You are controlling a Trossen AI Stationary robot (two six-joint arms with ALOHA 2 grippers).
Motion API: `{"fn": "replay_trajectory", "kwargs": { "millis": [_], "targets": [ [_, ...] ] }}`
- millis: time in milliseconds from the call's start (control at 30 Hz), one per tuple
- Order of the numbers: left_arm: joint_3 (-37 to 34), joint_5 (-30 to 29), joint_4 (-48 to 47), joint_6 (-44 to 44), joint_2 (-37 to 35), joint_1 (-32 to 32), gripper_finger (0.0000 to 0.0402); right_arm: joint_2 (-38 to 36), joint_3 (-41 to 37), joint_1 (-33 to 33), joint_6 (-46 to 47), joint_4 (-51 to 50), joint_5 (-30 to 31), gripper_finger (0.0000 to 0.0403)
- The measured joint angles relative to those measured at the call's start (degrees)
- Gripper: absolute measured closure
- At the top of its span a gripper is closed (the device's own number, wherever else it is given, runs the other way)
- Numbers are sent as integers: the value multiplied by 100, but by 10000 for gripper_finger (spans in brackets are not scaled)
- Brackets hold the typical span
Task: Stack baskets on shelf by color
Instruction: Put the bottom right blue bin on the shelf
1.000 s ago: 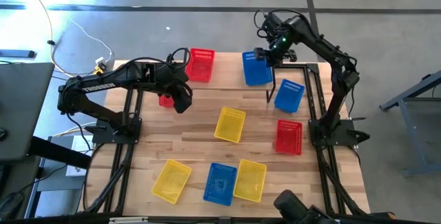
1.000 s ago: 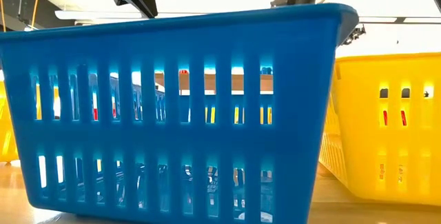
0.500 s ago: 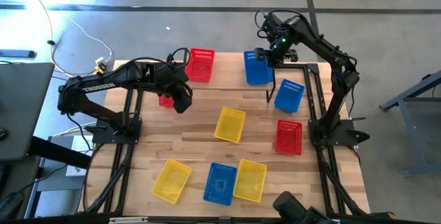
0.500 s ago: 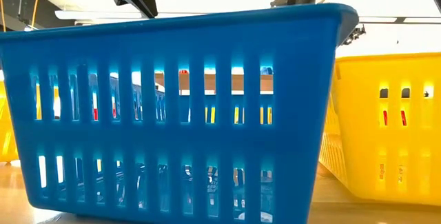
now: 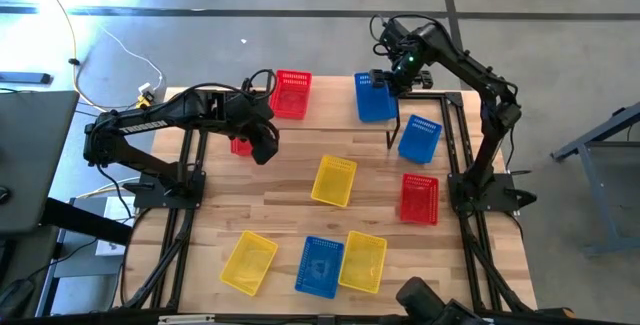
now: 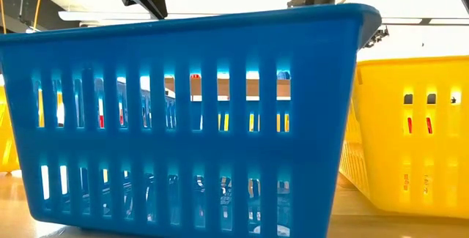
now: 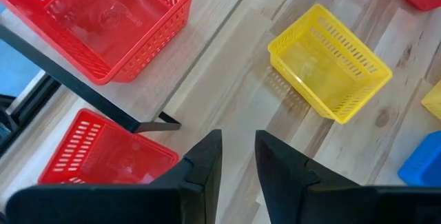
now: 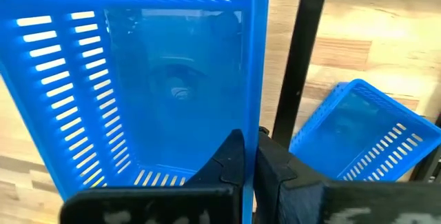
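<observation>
Shelf (image 5: 335, 100): at the far edge of the desk (image 5: 290, 215), the landmark here.
Right gripper (image 5: 385, 83): above the shelf's right end, jaws clenched on the rim of a blue basket (image 5: 374, 101) there.
Left gripper (image 5: 263, 150): hanging off the shelf's left end, jaws slightly apart, grasping nothing.
Red basket (image 5: 291, 93): on the shelf's left end.
Second red basket (image 5: 241, 145): on the desk below that end.
Other baskets: spread over the desk in front of the shelf.
</observation>
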Motion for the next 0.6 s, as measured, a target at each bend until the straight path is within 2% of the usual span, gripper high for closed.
{"fn": "replay_trajectory", "kwargs": {
  "millis": [133, 433, 600],
  "targets": [
    [0, 0, -1, 119, 0, 0, 323, 0, 0, -1, 21, 0, 6, 397],
    [0, 0, -1, 119, 0, -1, 323, 0, -2, -3, 129, 12, -40, 323],
    [0, 0, -1, 117, 0, -1, 323, -3, -1, -88, 41, 20, -215, 312]
  ]
}}
